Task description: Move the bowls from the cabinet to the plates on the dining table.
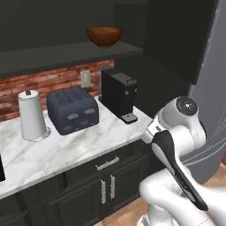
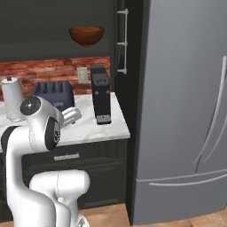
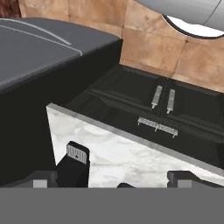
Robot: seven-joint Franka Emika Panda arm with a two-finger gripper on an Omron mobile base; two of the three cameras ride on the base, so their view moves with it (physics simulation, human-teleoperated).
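The bowl [image 1: 104, 35] sits upright on the dark shelf [image 1: 66, 55] of the cabinet, near that shelf's right end, directly above the black coffee machine [image 1: 119, 95] that stands at the right end of the counter [image 1: 66, 148]. The fingers [image 3: 113, 177] are spread wide with nothing between them, and they are aimed the wrong way for a reach: the hand looks down over the counter's front edge, past the coffee machine's drip tray, at the drawer and door handles [image 3: 162, 97] below. So the bowl lies well above the fingers and further back toward the wall, with the counter edge between. As I judge it, the coming move turns on lifting and tipping the hand up to shelf height, then going in over the coffee machine and toaster [image 1: 72, 109] toward the bowl's rim; being round, the bowl offers no preferred axis.
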